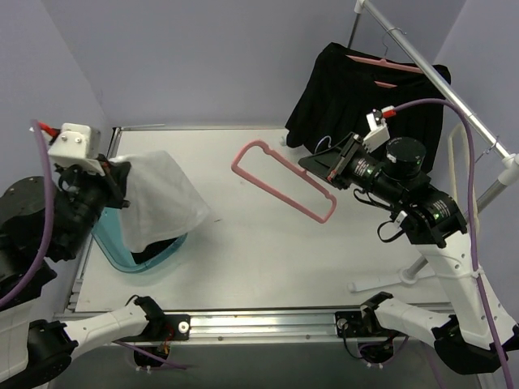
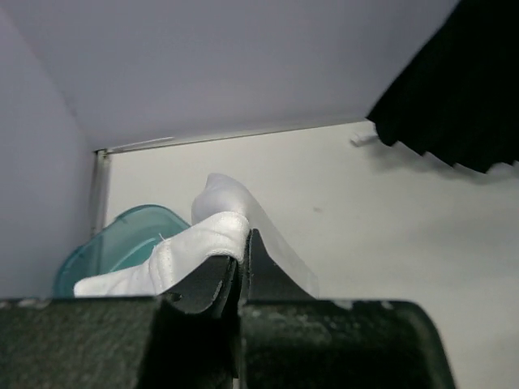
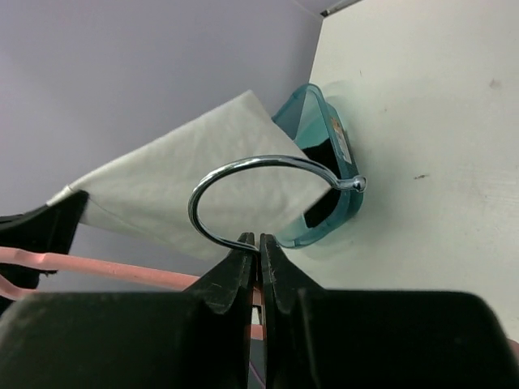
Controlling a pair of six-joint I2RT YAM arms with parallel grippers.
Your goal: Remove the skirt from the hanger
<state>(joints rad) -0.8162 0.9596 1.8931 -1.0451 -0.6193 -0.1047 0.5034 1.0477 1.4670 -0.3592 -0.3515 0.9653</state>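
- The white skirt (image 1: 162,198) hung free of its hanger at the left of the overhead view, draping down over a teal bin (image 1: 109,243) at the table's left edge.
- The left gripper (image 1: 113,174) pinched the skirt's upper edge. In the left wrist view its jaws were pressed together on a folded band of white cloth (image 2: 203,243).
- The pink hanger (image 1: 284,182) sat in the centre of the overhead view, empty, well apart from the skirt and tilted from upper left to lower right above the white table (image 1: 268,251).
- The right gripper (image 1: 324,166) held the hanger at the middle of its long upper side. In the right wrist view its jaws were closed on the base of the hanger's metal hook (image 3: 243,166), which curved up above the fingertips.
- In the upper right of the overhead view, a black garment (image 1: 365,97) hung on another pink hanger (image 1: 381,61) from a metal rail (image 1: 438,81).
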